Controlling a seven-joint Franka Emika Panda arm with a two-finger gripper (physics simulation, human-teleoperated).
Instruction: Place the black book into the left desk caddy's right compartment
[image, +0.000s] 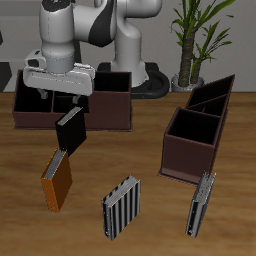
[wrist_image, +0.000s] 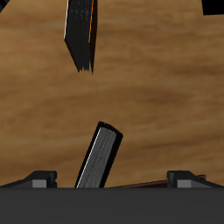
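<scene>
- The broadside caddy (image: 72, 100) is sitting far back on the table (image: 140, 150), close in front of the robot's base, and the arm is reaching down in front of it.
- The gripper (image: 68, 100) is hanging above the table with its fingers open and empty above the black book (image: 70, 130); the book is standing on the table.
- In the wrist view, the black book (wrist_image: 99, 157) is rising between the two finger tips (wrist_image: 39, 178), showing its pale page edge, but the claw is open and not yet gripping the book.
- The orange-brown book (image: 56, 180) is standing just in front of the black book, nearer the table's front edge; whether the two are touching is not clear. In the wrist view it (wrist_image: 80, 33) is showing well apart from the black book.
- The striped book (image: 122, 207) is standing tilted near the front edge, about midway across the table.
- The left desk caddy (image: 198, 125) is the broadside one, just behind the black book.
- Its right compartment (image: 192, 135) is the tall section at its right end.
- A thin grey book (image: 202, 203) is standing on edge just in front of the right caddy.
- A potted plant (image: 195, 40) is standing behind the table.
</scene>
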